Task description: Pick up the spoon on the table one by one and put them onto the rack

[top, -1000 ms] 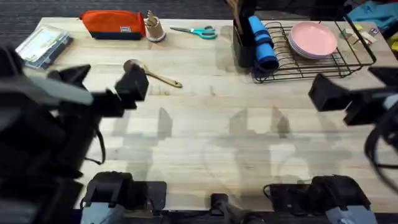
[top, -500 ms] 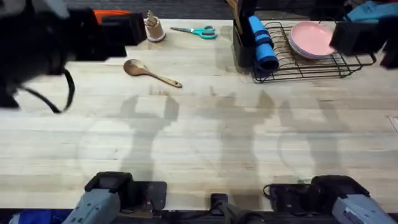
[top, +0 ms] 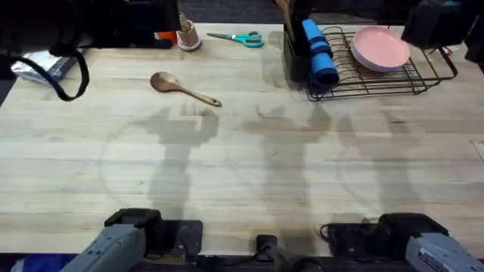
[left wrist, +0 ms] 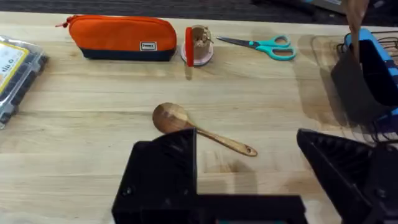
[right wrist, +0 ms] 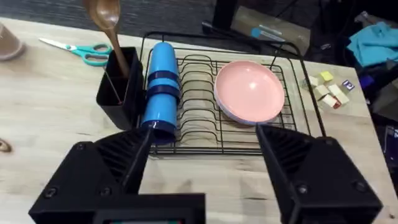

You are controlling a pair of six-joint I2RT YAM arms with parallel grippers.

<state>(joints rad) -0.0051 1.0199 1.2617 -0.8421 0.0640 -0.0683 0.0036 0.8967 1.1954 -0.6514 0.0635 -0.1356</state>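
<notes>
Now, from overhead, your two arms had risen between one second back and this moment: the left one, which had hung high over the far left of the pale plank wooden table (top: 249, 166) beside the spoon, was lifted up to the far left edge, and the right one had gone up to the far right, above the rack. The light-brown wooden spoon (top: 181, 88) had not moved at all; it lay flat on the far left part of the table, bowl to the left, handle pointing right, well apart from the black wire dish rack (top: 378, 75) at the far right. So no pickup had begun.

In the left wrist view, your left gripper (left wrist: 261, 177) stood with its black fingers spread wide and nothing between them, high above the spoon (left wrist: 202, 132), which sat just beyond them. An orange pencil pouch (left wrist: 121, 37) and teal-handled scissors (left wrist: 261, 46) lay farther off.

In the right wrist view, your right gripper (right wrist: 202, 165) was likewise spread and empty, looking down on the rack (right wrist: 205, 118), where a pink plate (right wrist: 249, 93) and a blue cylinder (right wrist: 160, 93) rested, and a wooden spoon (right wrist: 111, 25) already stood in the black utensil holder (right wrist: 121, 87). I judged the table spoon remained for your left arm.
</notes>
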